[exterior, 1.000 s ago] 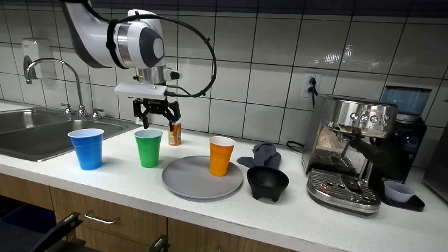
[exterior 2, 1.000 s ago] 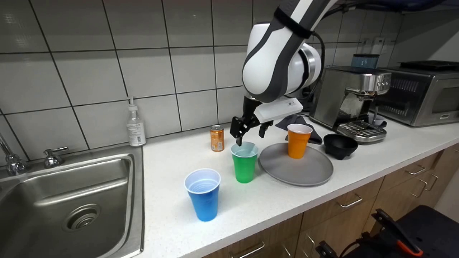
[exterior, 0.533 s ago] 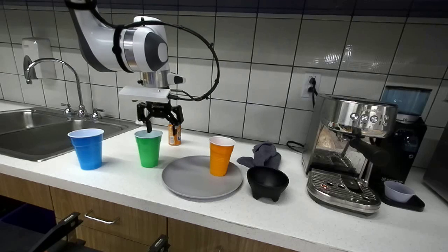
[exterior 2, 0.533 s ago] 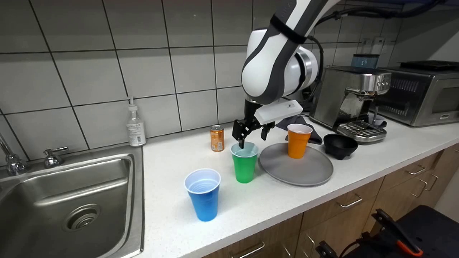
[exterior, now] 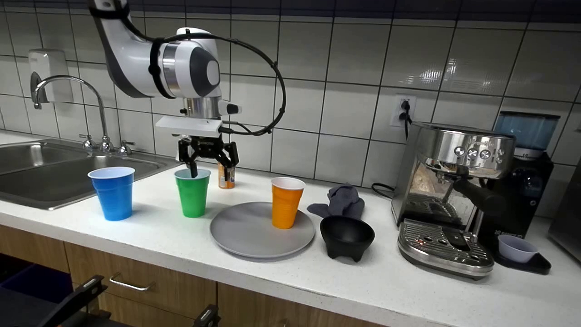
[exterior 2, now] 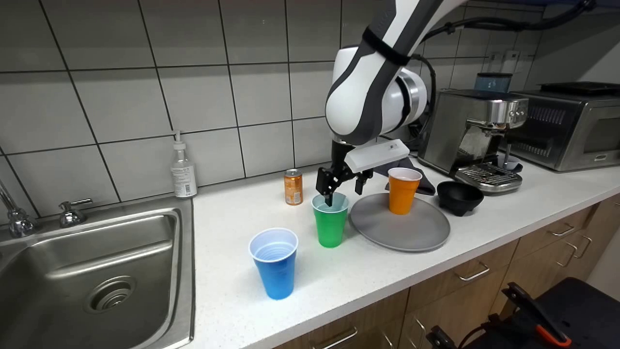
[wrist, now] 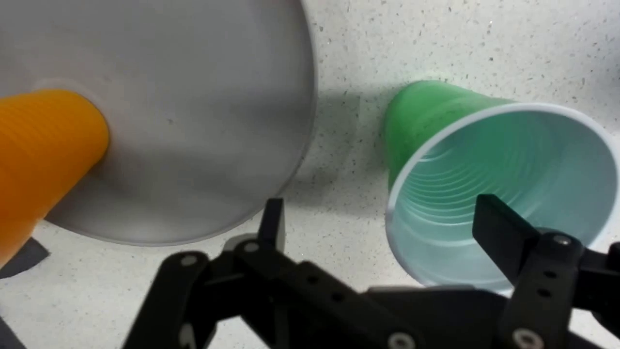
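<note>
Wrist view alone clearly shows ridges (wrist: 438,206) inside the green cup (wrist: 499,169).

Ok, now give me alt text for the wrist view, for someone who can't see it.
An open black two-finger gripper, holding nothing, has one fingertip overlapping the mouth of an upright green plastic cup and the other outside it. At the picture's left, an orange plastic cup stands on a round gray plate on a speckled white countertop.

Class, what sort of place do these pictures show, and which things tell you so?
Probably a kitchen or office kitchenette: a steel sink is set into the counter, and an espresso machine and what looks like a microwave stand on it.
</note>
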Available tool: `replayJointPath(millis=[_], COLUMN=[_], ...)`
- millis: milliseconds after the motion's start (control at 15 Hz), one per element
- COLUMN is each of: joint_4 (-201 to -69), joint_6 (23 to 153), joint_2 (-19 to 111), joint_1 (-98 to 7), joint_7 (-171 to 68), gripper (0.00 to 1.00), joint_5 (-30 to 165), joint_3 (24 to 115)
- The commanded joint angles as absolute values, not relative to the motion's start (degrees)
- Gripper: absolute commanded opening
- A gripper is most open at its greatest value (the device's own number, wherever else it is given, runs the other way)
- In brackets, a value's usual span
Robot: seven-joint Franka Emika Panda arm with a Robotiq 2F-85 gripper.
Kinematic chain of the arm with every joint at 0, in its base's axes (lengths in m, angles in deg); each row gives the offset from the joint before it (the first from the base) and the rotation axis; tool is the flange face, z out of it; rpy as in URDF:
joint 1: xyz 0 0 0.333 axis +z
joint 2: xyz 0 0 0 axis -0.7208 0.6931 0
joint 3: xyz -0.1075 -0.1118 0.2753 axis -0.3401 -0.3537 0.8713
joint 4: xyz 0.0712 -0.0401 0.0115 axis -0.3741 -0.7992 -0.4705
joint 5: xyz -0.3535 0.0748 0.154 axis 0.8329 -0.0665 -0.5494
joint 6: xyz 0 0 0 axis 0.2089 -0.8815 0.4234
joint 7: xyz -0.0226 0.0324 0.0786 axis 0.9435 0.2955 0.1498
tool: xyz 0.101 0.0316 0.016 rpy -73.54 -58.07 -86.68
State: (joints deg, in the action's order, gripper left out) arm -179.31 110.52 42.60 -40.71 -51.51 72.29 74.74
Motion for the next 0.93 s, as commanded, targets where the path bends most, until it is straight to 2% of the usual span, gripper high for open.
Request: replayJointPath(millis=[0,133,733,867], joint_4=[-177.1,-176.7,-175.7,-175.6], joint_6=[108.1,108.0,107.3,107.1], joint_2=[43.6,43.9,44.1,44.1], joint_1=[-39.8,-39.8,-40.0,-40.2], joint_7=[-49.8,-50.0,-50.5,-50.7], gripper=[1.00,0.74,0.03,0.00], joint_5=[73.0,72.9,72.1,71.6], joint_3=[74.3,74.3,74.5,74.7])
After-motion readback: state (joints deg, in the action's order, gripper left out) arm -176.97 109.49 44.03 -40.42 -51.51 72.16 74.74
